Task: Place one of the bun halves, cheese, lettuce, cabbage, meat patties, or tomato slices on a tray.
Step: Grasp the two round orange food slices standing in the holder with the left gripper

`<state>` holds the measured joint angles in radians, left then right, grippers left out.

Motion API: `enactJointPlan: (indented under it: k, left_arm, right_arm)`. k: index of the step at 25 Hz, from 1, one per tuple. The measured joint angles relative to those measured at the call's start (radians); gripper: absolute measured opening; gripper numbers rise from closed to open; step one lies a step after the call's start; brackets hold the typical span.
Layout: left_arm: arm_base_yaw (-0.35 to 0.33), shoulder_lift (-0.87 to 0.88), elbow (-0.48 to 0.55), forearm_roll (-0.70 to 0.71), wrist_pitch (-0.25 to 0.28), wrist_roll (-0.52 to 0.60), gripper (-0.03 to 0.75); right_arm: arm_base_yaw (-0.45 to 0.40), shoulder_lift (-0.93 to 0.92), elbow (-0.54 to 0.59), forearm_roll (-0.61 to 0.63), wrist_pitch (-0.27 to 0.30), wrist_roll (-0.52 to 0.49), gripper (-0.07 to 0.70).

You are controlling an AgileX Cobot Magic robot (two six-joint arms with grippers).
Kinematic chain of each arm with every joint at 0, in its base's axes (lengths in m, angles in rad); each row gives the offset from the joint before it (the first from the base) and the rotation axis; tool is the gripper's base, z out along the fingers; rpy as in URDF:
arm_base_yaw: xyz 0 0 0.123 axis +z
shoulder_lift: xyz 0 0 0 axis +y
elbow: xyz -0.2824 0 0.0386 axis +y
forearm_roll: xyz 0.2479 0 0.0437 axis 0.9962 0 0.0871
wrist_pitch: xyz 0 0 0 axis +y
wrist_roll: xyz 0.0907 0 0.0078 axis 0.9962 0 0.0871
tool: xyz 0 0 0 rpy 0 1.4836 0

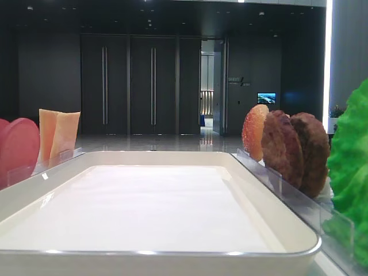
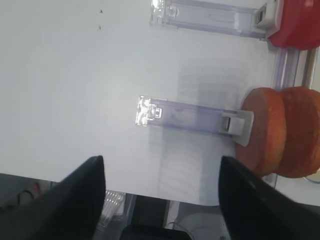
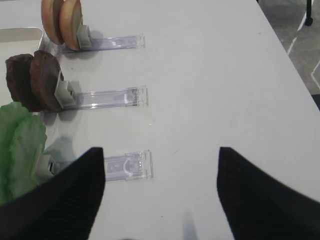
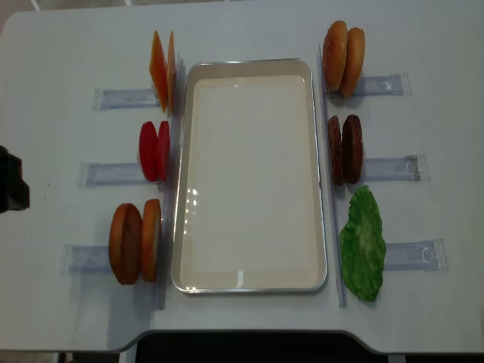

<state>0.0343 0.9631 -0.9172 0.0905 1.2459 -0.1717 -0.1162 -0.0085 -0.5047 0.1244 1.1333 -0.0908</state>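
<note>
The white tray (image 4: 250, 281) lies bare mid-table. To its left stand cheese slices (image 4: 159, 69), tomato slices (image 4: 153, 150) and two bun halves (image 4: 134, 242). On its right are more bun halves (image 4: 344, 57), meat patties (image 4: 345, 149) and lettuce (image 4: 361, 242). Cabbage is out of view. My left gripper (image 2: 161, 165) hangs open and holds nothing, over the table's left edge beside the bun halves (image 2: 280, 131). My right gripper (image 3: 160, 155) is open and holds nothing, above bare table to the right of the lettuce (image 3: 17, 150) and patties (image 3: 35, 82).
Each food stands in a clear plastic holder (image 4: 386, 168) whose strip runs outward from the tray. The left arm's black body (image 4: 11, 189) shows at the table's left edge. Beyond the table's near edge the floor (image 2: 200, 220) shows in the left wrist view.
</note>
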Motion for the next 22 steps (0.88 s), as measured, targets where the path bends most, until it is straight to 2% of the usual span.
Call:
enactJointPlan:
  k: [3,11,18,22]
  left_arm:
    - [-0.052,-0.005,0.000,0.003,0.000,-0.044,0.538]
    - [-0.361,0.027,0.000,0.062,0.000,-0.280,0.538]
    - [-0.582,0.142,0.000,0.112,-0.006,-0.510,0.538]
    - [-0.654,0.211,0.000,0.124,-0.009,-0.586,0.538]
  right_arm:
    - [0.000,0.000,0.000,0.000,0.000,0.000,0.458]
    - [0.000,0.000,0.000,0.000,0.000,0.000,0.458]
    - [0.000,0.000,0.000,0.000,0.000,0.000,0.458]
    - [0.000,0.000,0.000,0.000,0.000,0.000,0.458]
